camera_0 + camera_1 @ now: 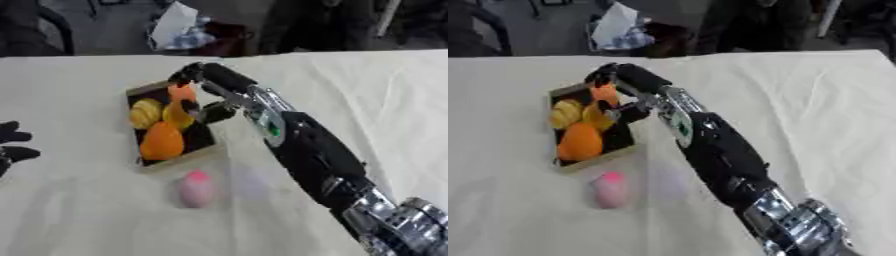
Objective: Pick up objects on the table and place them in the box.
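Wide bare tabletop [79, 220] is seen around the box [206, 153]. The right hand [194, 75] is curled over an orange item [181, 92] inside the box; a pink object [196, 188] lies just before the box's near edge. The left hand [13, 145] is held open at the left edge.

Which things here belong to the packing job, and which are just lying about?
Job:
- box, holding orange and yellow fruit-like items
- pink object on the table, outside the box
- right hand over the box

Lying about:
- white clutter beyond the table
- idle left hand
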Tool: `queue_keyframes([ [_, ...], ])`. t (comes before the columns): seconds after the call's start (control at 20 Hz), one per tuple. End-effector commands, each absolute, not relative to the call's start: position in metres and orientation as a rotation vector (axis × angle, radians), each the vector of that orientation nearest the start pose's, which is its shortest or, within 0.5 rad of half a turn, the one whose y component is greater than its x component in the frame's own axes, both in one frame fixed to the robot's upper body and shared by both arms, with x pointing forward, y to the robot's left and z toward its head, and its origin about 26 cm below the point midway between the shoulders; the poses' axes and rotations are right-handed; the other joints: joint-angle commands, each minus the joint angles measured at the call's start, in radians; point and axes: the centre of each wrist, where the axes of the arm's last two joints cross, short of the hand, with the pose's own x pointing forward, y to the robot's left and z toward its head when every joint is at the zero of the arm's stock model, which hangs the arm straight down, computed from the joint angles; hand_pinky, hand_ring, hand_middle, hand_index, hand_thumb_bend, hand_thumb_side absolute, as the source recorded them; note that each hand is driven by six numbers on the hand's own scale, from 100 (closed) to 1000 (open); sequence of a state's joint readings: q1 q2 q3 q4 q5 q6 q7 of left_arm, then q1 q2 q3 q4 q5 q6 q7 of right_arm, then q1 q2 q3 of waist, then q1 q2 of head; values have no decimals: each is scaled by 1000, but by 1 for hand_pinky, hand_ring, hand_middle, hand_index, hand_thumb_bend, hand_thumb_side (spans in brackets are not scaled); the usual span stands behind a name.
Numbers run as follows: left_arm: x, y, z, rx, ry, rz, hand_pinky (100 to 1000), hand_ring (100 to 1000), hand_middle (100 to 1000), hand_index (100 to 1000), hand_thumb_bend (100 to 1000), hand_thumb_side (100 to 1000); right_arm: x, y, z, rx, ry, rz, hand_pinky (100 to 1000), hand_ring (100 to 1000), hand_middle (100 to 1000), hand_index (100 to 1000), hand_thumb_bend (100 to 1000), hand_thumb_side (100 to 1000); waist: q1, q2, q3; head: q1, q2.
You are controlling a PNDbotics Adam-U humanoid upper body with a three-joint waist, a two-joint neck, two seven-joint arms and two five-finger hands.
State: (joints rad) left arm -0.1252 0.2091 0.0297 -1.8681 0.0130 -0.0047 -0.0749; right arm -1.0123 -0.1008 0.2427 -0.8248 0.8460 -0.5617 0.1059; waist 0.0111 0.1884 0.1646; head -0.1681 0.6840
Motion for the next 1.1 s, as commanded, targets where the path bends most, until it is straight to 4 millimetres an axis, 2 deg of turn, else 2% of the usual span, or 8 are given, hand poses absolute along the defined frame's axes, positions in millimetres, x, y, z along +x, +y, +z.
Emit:
queue_keyframes([
  [0.05, 294, 274, 121, 87, -2009, -273, 732, 584, 639, 801, 100, 841, 477, -110, 174, 488, 2761, -2154, 714, 750, 692, 862, 100, 100, 3, -25, -3, 6, -12],
  [0.4, 292, 285, 124, 152, -2023, -242, 725, 575, 631, 800, 100, 828, 465, -126, 208, 412, 2584, -2138, 724, 760, 712, 871, 100, 100, -7, -30, -31, 39, -9],
  [0.85, 290, 297, 127, 239, -2026, -193, 731, 577, 621, 801, 100, 826, 431, -143, 219, 262, 2367, -2207, 765, 818, 790, 920, 100, 100, -15, -35, -59, 56, 1],
  [1.1, 290, 298, 124, 248, -2012, -203, 734, 580, 624, 803, 100, 834, 406, -139, 211, 156, 2164, -2291, 787, 852, 837, 947, 100, 121, -22, -37, -60, 56, 5],
])
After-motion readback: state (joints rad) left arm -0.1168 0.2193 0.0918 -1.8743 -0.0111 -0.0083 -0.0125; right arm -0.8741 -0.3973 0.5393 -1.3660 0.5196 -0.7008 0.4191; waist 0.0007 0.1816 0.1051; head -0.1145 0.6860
